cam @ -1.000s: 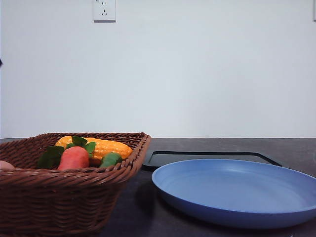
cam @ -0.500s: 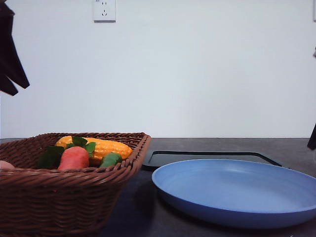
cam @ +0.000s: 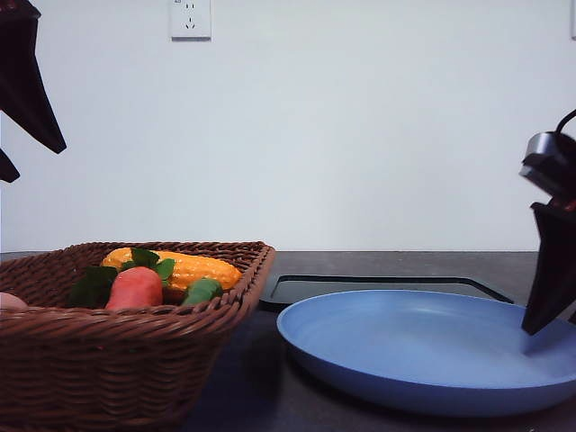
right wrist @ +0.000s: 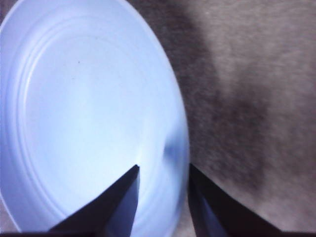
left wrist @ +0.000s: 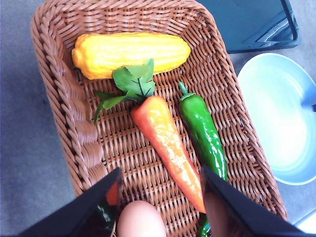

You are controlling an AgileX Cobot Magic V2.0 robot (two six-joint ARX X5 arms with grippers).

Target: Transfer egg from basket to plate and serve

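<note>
The brown wicker basket (cam: 135, 360) stands front left, with its woven wall (left wrist: 59, 89) large in the left wrist view. The pinkish-tan egg (left wrist: 140, 221) lies at the basket's near end, and a sliver of that egg (cam: 7, 301) peeks over the rim. My left gripper (left wrist: 161, 173) (cam: 34, 162) hovers open above the egg, high over the basket. The light blue plate (cam: 423, 346) sits to the right. My right gripper (right wrist: 162, 169) is open, its fingers on either side of the plate's right rim (right wrist: 183, 123), low beside it (cam: 533, 324).
In the basket lie a yellow corn cob (left wrist: 131, 53), a leafy orange carrot (left wrist: 165, 140) and a green pepper (left wrist: 205, 138). A flat black tray (cam: 387, 286) lies behind the plate. Dark tabletop (right wrist: 247, 98) spreads right of the plate.
Both arms have come into the front view. The left gripper moved in at the top left, and the right gripper came down to the plate's right rim. Nothing on the table has moved.
</note>
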